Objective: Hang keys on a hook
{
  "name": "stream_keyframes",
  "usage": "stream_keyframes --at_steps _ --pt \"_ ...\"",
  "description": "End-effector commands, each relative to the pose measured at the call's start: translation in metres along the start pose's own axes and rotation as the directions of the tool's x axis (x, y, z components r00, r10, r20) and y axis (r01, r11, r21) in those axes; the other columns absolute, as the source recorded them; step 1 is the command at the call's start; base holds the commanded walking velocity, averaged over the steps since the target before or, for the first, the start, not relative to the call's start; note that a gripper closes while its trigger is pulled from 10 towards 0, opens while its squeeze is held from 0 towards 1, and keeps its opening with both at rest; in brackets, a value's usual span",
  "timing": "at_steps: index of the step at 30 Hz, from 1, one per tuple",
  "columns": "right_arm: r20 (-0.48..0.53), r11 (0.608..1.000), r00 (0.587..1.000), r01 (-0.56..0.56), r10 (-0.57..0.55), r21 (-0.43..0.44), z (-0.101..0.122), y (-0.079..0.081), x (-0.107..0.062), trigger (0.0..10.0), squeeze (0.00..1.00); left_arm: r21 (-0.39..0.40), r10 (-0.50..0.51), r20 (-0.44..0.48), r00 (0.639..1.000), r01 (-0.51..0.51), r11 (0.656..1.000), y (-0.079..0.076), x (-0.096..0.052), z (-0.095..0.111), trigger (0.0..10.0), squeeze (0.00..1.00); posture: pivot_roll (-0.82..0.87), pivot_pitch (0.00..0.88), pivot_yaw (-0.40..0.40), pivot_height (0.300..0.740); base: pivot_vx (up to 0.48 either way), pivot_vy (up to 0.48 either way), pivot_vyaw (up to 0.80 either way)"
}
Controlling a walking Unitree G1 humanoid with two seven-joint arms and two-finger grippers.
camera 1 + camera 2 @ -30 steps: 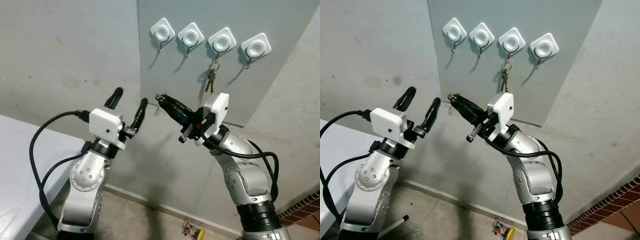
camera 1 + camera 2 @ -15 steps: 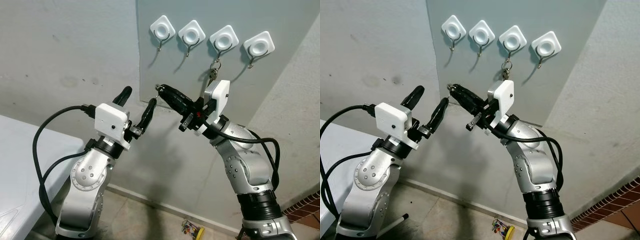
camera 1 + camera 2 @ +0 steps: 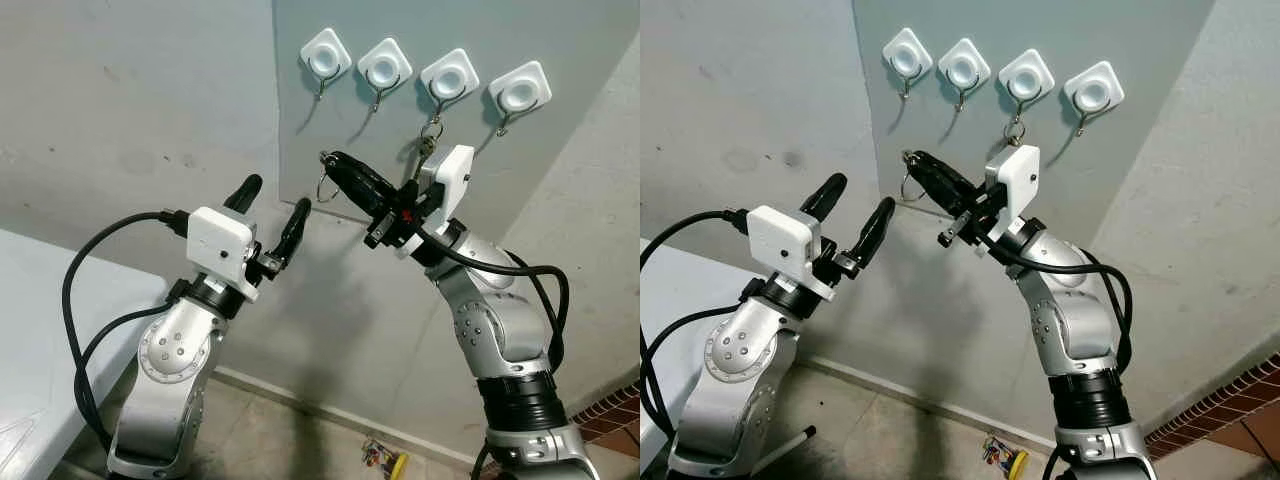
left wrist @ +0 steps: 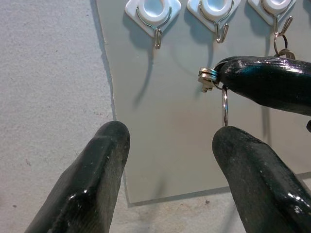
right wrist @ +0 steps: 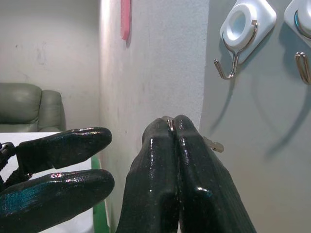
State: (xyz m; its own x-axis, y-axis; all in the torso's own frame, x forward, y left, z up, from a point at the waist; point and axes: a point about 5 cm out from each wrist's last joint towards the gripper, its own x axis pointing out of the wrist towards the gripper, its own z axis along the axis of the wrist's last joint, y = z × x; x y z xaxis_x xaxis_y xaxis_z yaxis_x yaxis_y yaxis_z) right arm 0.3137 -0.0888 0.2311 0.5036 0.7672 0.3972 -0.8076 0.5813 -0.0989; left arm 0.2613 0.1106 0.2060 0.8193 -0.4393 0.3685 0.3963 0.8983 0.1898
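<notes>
My right gripper [image 3: 325,160] is clenched on the keys [image 4: 210,78] mid-frame, ring dangling below the empty leftmost hook [image 3: 322,66] (another bunch already hangs upper right), my left gripper [image 3: 272,210] spread and idle, hanging still to do

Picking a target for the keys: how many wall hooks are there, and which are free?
4, in a row on the grey panel: leftmost hook free, second hook free, third hook already holding keys, rightmost hook free.
</notes>
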Motion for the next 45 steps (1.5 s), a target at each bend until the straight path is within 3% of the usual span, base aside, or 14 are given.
stream_keyframes --at_steps 1,15,16,19,34,38,45 --pt "0.011 1.0 1.0 -0.001 0.001 -0.008 0.004 -0.001 0.002 10.0 0.0 0.001 0.002 0.009 1.0 -0.002 1.0 0.0 -0.001 0.004 10.0 0.0 -0.05 0.058 -0.029 0.74 0.0 0.0 0.0" --pt "0.01 1.0 1.0 0.003 -0.003 -0.008 0.005 -0.002 0.002 10.0 0.0 -0.007 0.006 -0.001 1.0 -0.006 1.0 0.0 -0.001 0.006 10.0 0.0 -0.05 0.058 -0.029 0.74 0.0 0.0 0.0" --pt "0.039 0.999 0.999 -0.004 0.006 -0.054 0.02 -0.023 0.016 10.0 0.0 -0.038 -0.016 0.005 1.0 0.017 0.999 -0.004 -0.003 0.015 10.0 0.0 -0.03 0.052 -0.037 0.74 0.0 0.0 0.0" --pt "0.051 0.997 0.999 -0.006 0.01 -0.073 0.027 -0.031 0.022 10.0 0.0 -0.05 -0.027 0.011 1.0 0.028 0.998 -0.006 -0.004 0.019 10.0 0.0 -0.03 0.05 -0.036 0.74 0.0 0.0 0.0" --pt "0.038 0.998 0.999 -0.015 0.018 -0.062 0.02 -0.03 0.015 10.0 0.0 -0.064 -0.008 0.004 1.0 0.008 0.998 -0.001 -0.005 0.023 10.0 0.0 -0.03 0.046 -0.036 0.74 0.0 0.0 0.0" --pt "0.077 0.996 0.996 -0.038 0.044 -0.077 0.036 -0.033 0.022 10.0 0.0 -0.082 -0.038 0.01 0.999 0.038 0.996 -0.005 -0.003 0.025 10.0 0.0 -0.03 0.052 -0.036 0.74 0.0 0.0 0.0" --pt "0.101 0.994 0.992 -0.07 0.078 -0.08 0.044 -0.031 0.027 10.0 0.0 -0.09 -0.051 0.007 0.999 0.051 0.995 -0.008 -0.003 0.025 10.0 0.0 -0.03 0.059 -0.038 0.74 0.0 0.0 0.0"
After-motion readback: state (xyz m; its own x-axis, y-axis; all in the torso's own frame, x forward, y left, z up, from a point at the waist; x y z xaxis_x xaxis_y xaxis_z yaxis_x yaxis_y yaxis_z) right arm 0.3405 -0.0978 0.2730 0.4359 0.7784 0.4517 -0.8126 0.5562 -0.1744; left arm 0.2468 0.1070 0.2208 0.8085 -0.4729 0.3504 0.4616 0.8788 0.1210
